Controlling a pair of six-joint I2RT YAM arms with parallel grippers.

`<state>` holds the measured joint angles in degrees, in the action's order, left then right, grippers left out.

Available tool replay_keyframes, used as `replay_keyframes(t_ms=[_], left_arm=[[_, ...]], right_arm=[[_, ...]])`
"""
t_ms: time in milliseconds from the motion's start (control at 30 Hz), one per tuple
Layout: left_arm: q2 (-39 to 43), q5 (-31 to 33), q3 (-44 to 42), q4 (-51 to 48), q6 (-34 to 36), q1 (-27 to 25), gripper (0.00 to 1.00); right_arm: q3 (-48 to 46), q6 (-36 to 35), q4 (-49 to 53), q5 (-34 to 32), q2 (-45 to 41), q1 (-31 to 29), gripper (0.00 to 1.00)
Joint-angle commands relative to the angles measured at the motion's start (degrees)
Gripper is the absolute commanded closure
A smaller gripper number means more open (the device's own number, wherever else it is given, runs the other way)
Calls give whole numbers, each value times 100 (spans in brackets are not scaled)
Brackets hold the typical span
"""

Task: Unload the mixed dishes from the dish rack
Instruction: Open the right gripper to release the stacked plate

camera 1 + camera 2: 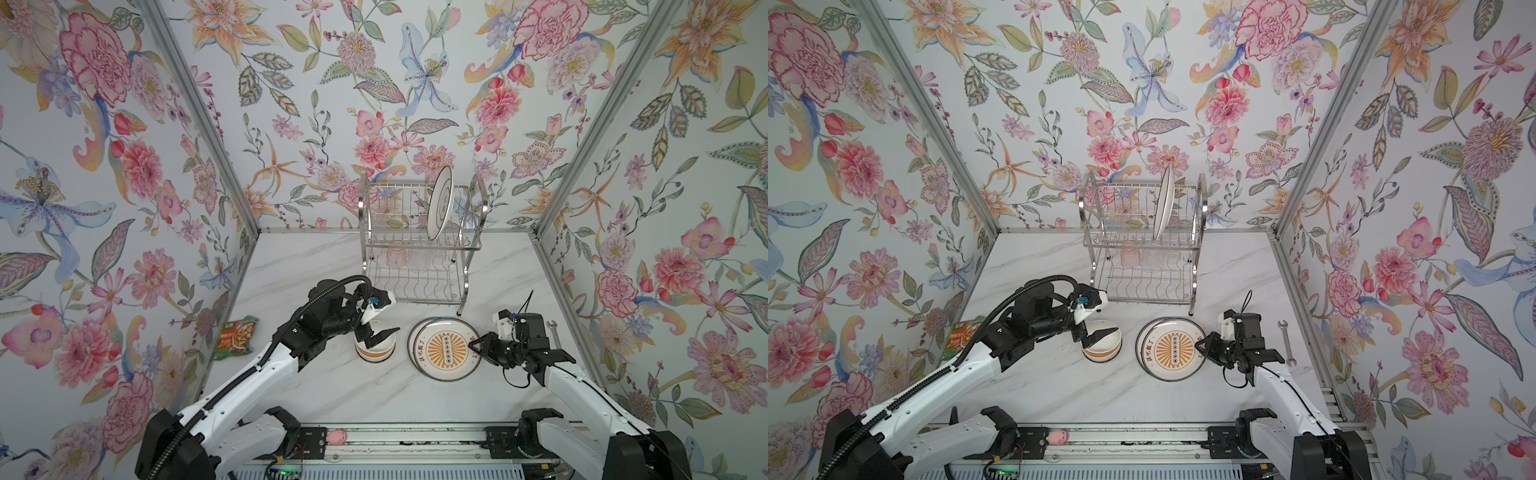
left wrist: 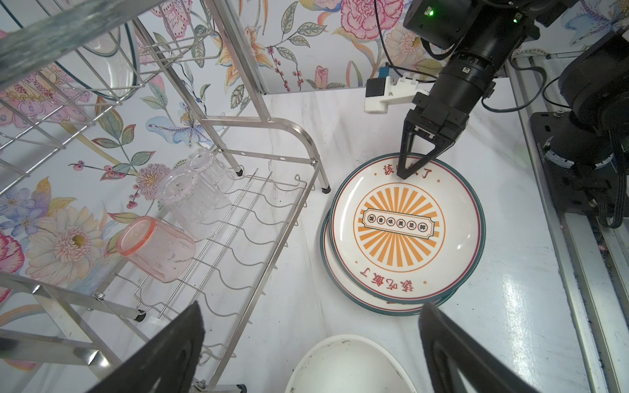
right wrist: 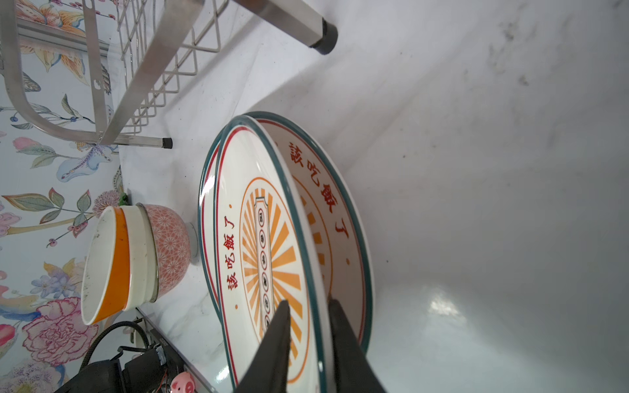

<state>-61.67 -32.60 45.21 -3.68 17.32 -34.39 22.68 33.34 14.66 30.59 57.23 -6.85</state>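
The dish rack stands at the back of the table. One white plate leans upright in its upper tier. A pink tumbler and two clear tumblers lie on the lower shelf. Two orange sunburst plates are stacked on the table, the upper one offset. My right gripper straddles the upper plate's rim, jaws slightly apart, one finger over the face and one under the rim. The orange, cream and pink-patterned bowls sit nested beside the plates. My left gripper hangs open just above them, holding nothing.
A green-orange food packet lies by the left wall. A steel wrench lies by the right wall, behind my right wrist. A small pink pig toy sits on the front rail. Flowered walls close in three sides.
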Motion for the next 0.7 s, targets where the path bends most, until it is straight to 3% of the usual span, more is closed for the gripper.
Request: replay_keyframes(t_ms=[0,133,667], left_arm=[[-10,26,106,227,-7,73,1],[20,124,102,253,122,68,1],[54,491,58,617,56,69,1]], right_arm=[[38,29,-39,-101,66,36,71],[165,-3,86,-206,113,26,63],[376,58,296,-852,279,-105,53]])
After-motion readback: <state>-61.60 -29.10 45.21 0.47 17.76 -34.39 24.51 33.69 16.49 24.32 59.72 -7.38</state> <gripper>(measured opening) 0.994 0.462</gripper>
